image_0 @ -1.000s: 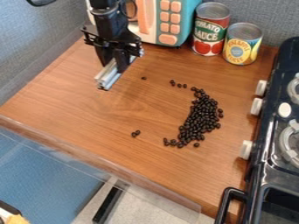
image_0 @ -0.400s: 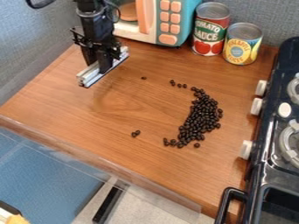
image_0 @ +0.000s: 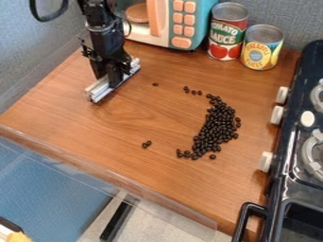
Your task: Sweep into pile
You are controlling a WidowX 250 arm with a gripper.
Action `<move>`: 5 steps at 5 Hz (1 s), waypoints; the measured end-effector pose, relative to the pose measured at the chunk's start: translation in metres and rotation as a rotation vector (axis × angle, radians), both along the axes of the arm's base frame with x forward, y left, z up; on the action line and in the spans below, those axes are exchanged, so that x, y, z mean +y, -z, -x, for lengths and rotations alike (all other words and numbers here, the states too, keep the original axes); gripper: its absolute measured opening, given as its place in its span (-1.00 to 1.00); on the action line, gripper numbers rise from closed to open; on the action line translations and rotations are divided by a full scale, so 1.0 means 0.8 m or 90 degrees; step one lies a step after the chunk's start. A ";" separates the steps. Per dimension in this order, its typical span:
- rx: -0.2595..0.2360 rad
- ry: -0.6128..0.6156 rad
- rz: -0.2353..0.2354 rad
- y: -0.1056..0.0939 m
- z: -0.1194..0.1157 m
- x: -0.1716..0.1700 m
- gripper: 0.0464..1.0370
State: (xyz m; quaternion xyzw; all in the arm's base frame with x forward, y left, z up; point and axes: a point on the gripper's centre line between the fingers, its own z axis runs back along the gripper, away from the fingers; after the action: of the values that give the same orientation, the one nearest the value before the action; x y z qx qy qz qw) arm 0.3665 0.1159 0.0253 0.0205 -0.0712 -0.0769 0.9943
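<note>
End effector point(image_0: 111, 81) at upper left of counter point(image_0: 69, 120), closed on a silvery bar point(image_0: 101, 90) held low at the wood. Beans point(image_0: 217, 125): main mass in a curved band right of centre, near the stove point(image_0: 290, 165); two point(image_0: 147, 144) apart, front left of the band; one point(image_0: 155, 84) alone, between bar and band's far end.

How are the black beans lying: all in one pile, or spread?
Partly spread: most of the black beans form a curved cluster, but several lie apart.
</note>
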 end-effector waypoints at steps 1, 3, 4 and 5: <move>-0.010 0.004 -0.004 0.005 -0.004 -0.006 -0.36; -0.017 0.019 -0.009 0.009 -0.003 -0.024 -0.35; -0.030 0.024 -0.012 0.009 -0.004 -0.030 -0.35; -0.032 0.052 -0.002 0.009 -0.011 -0.063 -0.36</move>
State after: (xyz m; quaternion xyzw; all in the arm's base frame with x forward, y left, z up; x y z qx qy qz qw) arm 0.3751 0.0654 0.0180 0.0209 -0.0970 -0.1168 0.9882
